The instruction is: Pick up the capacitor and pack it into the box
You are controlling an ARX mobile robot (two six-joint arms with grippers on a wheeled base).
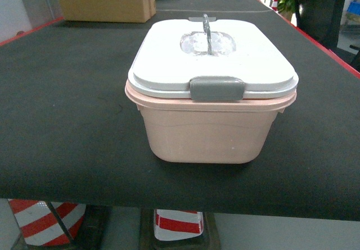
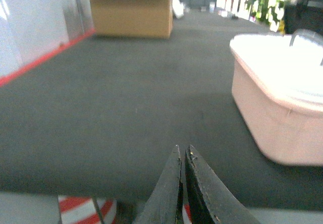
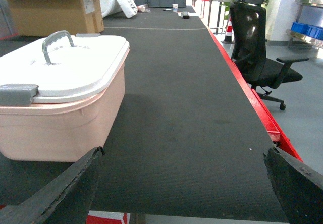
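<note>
In the left wrist view, the left claw (image 2: pixel 182 156) sits at 6 o'clock over the near edge of the bench (image 2: pixel 116 98), its two dark fingers pressed together with nothing between them. A brown cardboard carton (image 2: pixel 132 13) stands far off at 11 o'clock. The box (image 1: pixel 211 115), a pale pink tub, rests near the middle of the bench in the head view, close to the front edge, with its white lid (image 1: pixel 247 58) on, the grey handle (image 1: pixel 206 31) upright and a grey clasp (image 1: pixel 216 88) on the near side. In the right wrist view the right claw (image 3: pixel 184 176) is spread wide and empty, the box at its 10 o'clock. A black office chair (image 3: pixel 260 52) stands beyond the bench's red edge at 2 o'clock.
</note>
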